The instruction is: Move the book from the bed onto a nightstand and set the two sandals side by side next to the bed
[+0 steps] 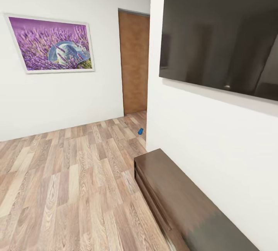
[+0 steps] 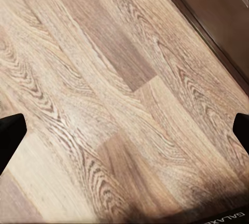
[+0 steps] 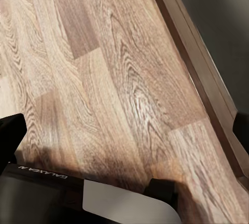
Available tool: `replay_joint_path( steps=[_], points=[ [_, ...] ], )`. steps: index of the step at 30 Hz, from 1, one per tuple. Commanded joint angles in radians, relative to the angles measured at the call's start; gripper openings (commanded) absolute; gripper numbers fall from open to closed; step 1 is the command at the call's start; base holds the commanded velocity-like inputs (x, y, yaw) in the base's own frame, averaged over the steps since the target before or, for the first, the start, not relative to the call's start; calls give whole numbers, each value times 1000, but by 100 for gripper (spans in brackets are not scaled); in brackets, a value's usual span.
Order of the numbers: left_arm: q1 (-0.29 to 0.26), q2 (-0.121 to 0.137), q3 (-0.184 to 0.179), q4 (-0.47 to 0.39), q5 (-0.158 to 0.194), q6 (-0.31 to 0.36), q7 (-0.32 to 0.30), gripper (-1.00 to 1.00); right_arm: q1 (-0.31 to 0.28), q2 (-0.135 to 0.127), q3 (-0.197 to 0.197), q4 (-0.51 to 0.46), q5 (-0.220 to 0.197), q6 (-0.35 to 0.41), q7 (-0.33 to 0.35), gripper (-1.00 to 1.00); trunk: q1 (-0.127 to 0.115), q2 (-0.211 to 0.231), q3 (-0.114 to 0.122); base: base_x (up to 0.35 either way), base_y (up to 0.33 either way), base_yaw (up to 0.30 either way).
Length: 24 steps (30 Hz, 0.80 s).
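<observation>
Below, the left hand (image 2: pixel 124 128) hangs over wood-plank floor (image 2: pixel 104 99), its two black fingertips (image 2: pixel 10 136) spread to opposite edges of the left wrist view with nothing between them. The right hand (image 3: pixel 124 128) hangs the same way, wide open and empty, dark fingertips (image 3: pixel 10 133) set far apart over the planks, with part of the robot's black-and-white body (image 3: pixel 104 198) in the right wrist view. Just beside both hands runs the edge of a long, low, dark-brown glossy bench-like unit (image 1: pixel 181 200), which stands against a white wall (image 1: pixel 216 139). Above it on that wall hangs a large black flat screen (image 1: pixel 220 30). Farther off, at the wall's corner, a small bright blue sandal (image 1: pixel 140 131) lies on the floor, near a tall brown wooden door (image 1: pixel 134 63). Only that one blue shape can be made out, too small to show detail. On the far white wall, well apart from the door, hangs a white-framed picture of purple lavender with a pale hat (image 1: pixel 52 44).
</observation>
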Motion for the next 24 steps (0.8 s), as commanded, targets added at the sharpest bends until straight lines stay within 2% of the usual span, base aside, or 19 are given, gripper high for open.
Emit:
replay_joint_path(
  steps=[1,7,18,24],
  points=[
    [-1,0,1,1,-4,-4,-3,100,0,0,-3,1,-4,0,6,100,0,0,-1,0,0,63],
    [-1,0,0,1,-3,-4,-3,100,0,1,-3,1,-4,0,6,100,0,0,-1,90,0,23],
    [-1,0,1,1,-3,-4,-3,100,0,1,-3,1,-4,0,6,100,0,0,-1,304,0,3],
    [-1,0,0,1,-4,-4,-3,100,0,1,-3,1,-4,0,6,100,0,0,-1,143,0,159]
  ],
)
